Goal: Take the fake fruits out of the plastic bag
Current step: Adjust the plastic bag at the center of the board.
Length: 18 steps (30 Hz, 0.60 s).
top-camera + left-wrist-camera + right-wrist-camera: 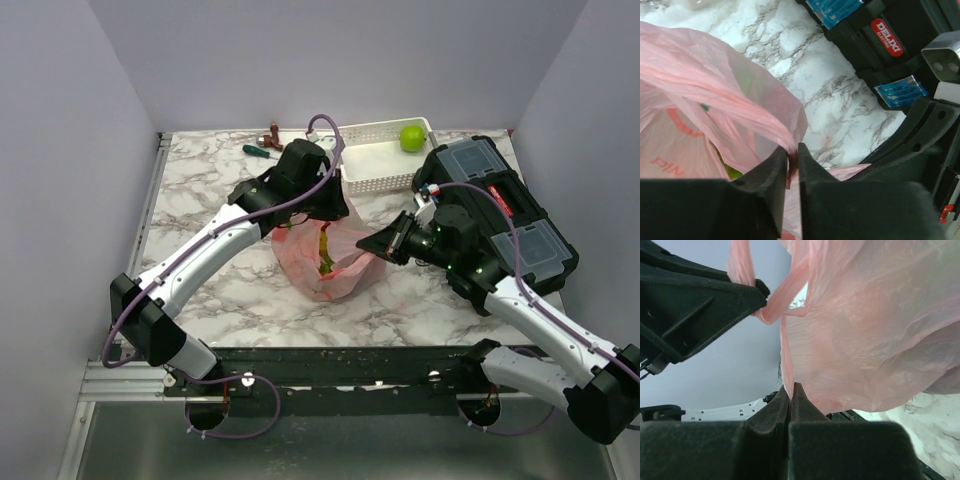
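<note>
The pink plastic bag (335, 265) stands slumped mid-table, its mouth pulled up between both arms. My left gripper (333, 212) is shut on the bag's twisted handle (765, 122) at the bag's far top. On the bag's right edge my right gripper (370, 243) is shut, pinching a thin fold of the bag (787, 365). A yellow-green fake fruit (324, 252) shows through the mouth, and a green patch (732, 172) shows through the plastic. One green apple (412, 138) lies in the white basket. Other fruits are hidden in the bag.
The white perforated basket (375, 165) sits just behind the bag. A black toolbox (515, 205) fills the right side, under my right arm. A green-handled screwdriver (262, 152) and a small brown item (273, 134) lie at the back left. Marble table (220, 300) in front.
</note>
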Available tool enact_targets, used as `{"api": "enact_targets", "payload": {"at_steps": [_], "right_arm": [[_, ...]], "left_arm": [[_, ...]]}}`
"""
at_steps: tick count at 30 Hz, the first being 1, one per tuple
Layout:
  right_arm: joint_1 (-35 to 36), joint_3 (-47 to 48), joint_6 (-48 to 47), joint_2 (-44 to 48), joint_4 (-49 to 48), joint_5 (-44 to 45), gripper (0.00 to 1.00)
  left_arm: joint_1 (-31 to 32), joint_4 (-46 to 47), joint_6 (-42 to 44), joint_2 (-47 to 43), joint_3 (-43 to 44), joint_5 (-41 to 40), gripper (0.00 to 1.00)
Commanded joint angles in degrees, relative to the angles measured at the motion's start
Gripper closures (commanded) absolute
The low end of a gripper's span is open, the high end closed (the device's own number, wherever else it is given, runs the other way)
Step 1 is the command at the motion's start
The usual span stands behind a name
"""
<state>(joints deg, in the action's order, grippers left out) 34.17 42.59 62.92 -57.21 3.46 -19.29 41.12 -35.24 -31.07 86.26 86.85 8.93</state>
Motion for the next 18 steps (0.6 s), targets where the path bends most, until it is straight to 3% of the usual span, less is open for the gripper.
{"api": "enact_targets", "payload": {"at_steps": [1,11,18], "right_arm": [[0.4,1.5,-2.9,1.6,4.5,3.0,0.99],[0.2,13.5,-12.0,-4.1,19.3,14.0,0.99],[-1.5,24.8,-20.4,-12.2,26.9,24.7,0.99]], "left_arm": [[-0.6,-4.6,5.8,-4.8,1.2,-6.9,0.93],[-8.3,-9.8,11.2,-24.8,-12.1,-9.2,1.0],[-10.9,-15.9,14.5,-33.2,-18.1,-22.4,1.0]]}}
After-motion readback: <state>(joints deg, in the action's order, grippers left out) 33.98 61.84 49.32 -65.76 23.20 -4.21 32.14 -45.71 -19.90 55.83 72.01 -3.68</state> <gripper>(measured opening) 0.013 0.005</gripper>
